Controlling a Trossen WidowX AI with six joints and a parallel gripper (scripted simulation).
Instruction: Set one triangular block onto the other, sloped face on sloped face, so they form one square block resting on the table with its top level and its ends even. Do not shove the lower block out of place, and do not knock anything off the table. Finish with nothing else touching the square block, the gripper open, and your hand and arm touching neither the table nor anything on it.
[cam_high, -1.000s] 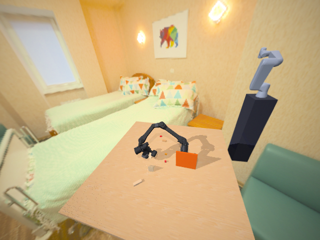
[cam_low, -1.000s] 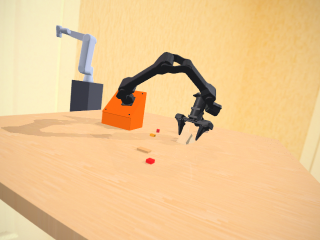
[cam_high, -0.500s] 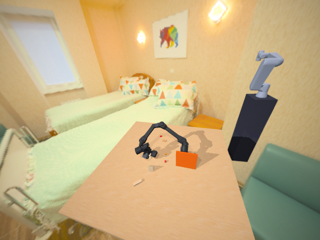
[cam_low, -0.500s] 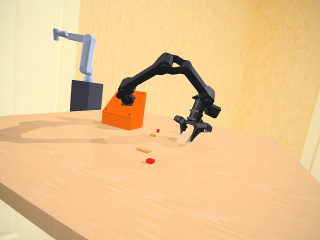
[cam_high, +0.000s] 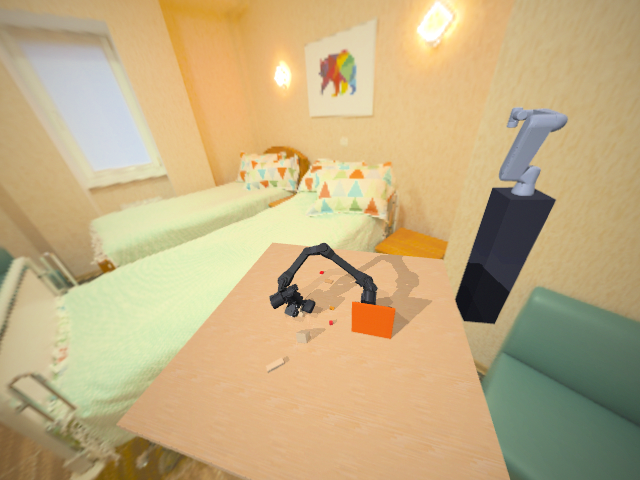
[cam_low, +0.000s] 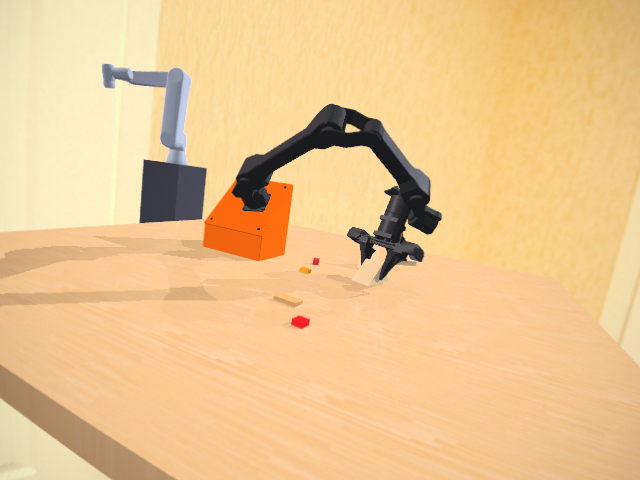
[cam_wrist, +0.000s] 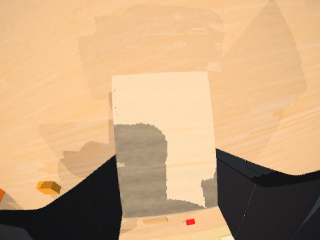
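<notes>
One triangular block (cam_low: 368, 272) (cam_wrist: 165, 105) sits between the fingers of the pincer (cam_high: 301, 311) (cam_low: 373, 268) (cam_wrist: 162, 154), which is closed on it, one finger against each end; its sloped face appears to lie upward, beneath the pincer. The grip across the ends presumably leaves that slope free to meet its mate. The block seems to be at table level, so lifting is probably the next step, and the square block is not yet formed. Beside the pincer in the top view stands a pale grey block (cam_high: 303, 336), possibly the second triangular block, though its shape is too small to confirm. Farther out on that side lies a pale stick (cam_high: 275, 364). Between the pincer and the orange base (cam_high: 373, 320) (cam_low: 232, 239) lies a small orange piece (cam_high: 331, 307) (cam_low: 305, 270) (cam_wrist: 49, 187), which a low sideways move could strike.
</notes>
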